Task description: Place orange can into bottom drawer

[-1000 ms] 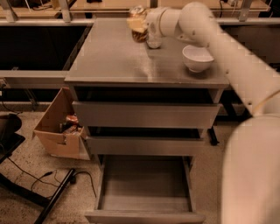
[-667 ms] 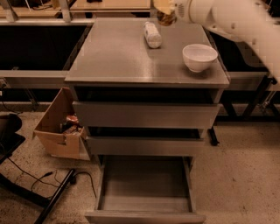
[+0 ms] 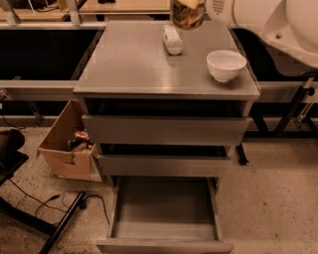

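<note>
1 orange can in gripper, top ctr.

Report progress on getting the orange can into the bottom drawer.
Done: bottom drawer stands open. In hand: gripper, at the top edge, holds the orange can above the cabinet top. Left: lower it into the drawer, empty so far, and release.

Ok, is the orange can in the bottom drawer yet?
No, the hand holds the orange can above the cabinet top, while the open bottom drawer shows only its grey floor.
</note>
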Tool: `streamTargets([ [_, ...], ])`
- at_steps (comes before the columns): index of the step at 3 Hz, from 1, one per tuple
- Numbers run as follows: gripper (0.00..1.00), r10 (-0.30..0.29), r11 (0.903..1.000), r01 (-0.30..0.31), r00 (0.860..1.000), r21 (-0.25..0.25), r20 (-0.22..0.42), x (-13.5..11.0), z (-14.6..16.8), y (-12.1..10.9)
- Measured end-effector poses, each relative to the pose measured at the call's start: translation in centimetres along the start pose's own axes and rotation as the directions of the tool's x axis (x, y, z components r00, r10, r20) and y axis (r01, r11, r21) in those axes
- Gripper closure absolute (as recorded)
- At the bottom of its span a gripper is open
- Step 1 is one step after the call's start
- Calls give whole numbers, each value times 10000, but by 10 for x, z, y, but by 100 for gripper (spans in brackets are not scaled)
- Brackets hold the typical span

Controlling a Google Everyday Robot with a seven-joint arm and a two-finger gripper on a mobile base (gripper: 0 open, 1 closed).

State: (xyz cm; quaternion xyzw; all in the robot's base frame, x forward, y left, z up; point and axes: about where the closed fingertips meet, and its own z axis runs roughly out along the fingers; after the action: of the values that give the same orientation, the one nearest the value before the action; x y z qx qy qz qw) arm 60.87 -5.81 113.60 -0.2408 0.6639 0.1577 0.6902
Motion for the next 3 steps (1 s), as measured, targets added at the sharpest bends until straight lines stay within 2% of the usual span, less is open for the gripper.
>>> streamTargets([
  [1,100,558,9920,-683,9916,-1059,-1165,74,-22,71],
  [2,100,1289,9640,-1770,9638,-1983,-2336,183,-50,117],
  [3,100,1897,9213,-2824,9265,-2673,-3249,314,-88,104],
])
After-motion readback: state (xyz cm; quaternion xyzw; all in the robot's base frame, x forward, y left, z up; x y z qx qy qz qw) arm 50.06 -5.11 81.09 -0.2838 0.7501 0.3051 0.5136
